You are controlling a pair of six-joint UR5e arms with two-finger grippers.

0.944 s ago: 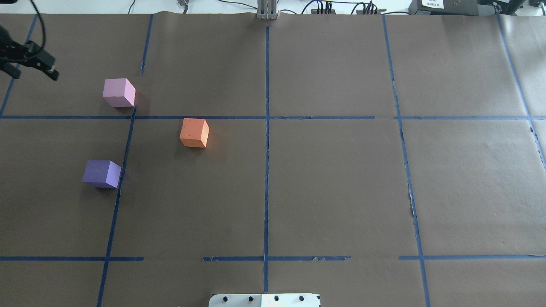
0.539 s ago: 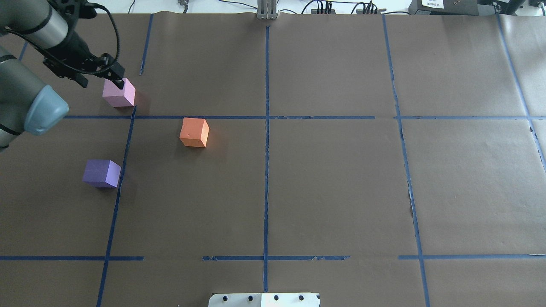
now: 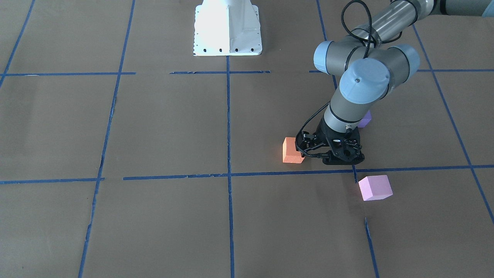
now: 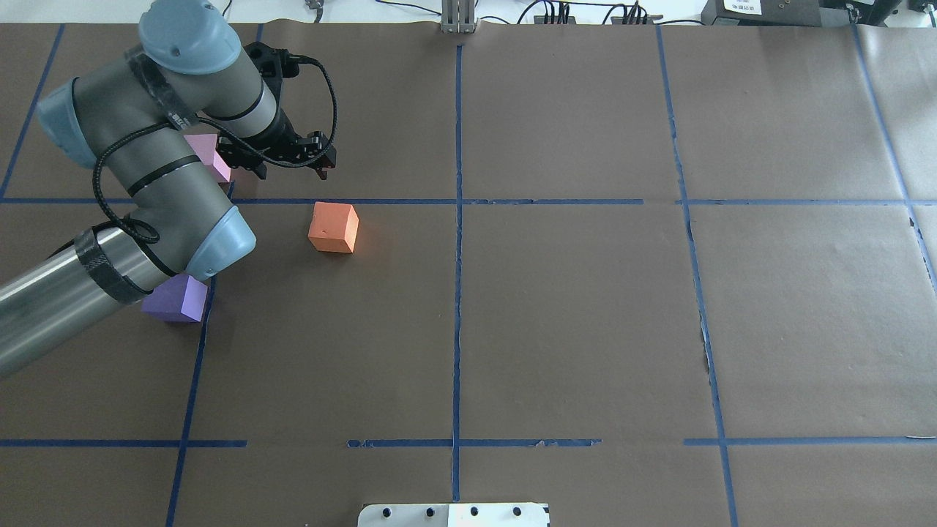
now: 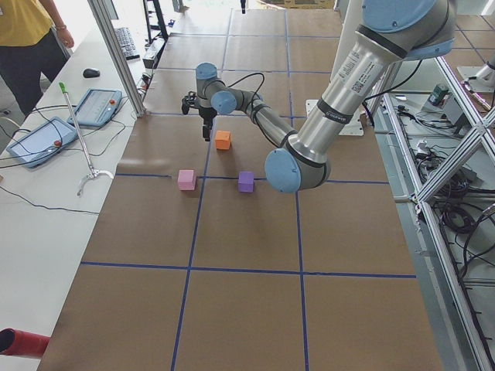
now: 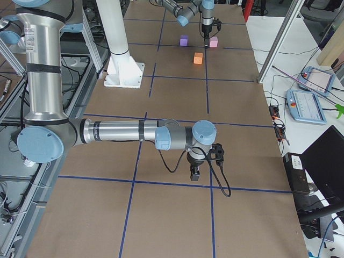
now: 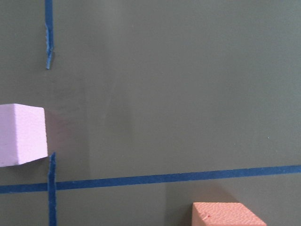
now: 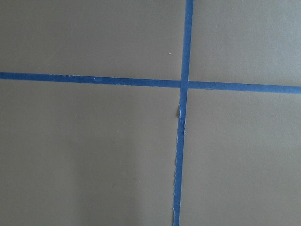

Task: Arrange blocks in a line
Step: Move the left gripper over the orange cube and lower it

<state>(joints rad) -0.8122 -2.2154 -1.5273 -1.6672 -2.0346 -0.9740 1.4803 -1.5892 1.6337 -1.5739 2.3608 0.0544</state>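
Left pincer [image 4: 290, 170] — spread, empty — upper left, between light pink foam cube [image 3: 375, 187] and orange foam cube [image 4: 334, 228]; right pincer [image 6: 196, 173]: cannot tell.

**Setting: robotics lab, test cell**

Work table papered in brown sheet [image 4: 585, 329], gridded with blue tape [image 4: 457, 293]. White pedestal [image 3: 227, 31] with bolt holes, standing on the paper. Aluminium frame posts [image 5: 116, 58] round the cell. Teach pendants [image 5: 39, 143], keyboard [image 5: 124, 42] and mouse [image 5: 91, 73] on a white side bench [image 5: 46, 209]. Loose cabling [image 5: 456, 220] behind the far rail. Operator in yellow shirt [image 5: 27, 31] beside the bench.
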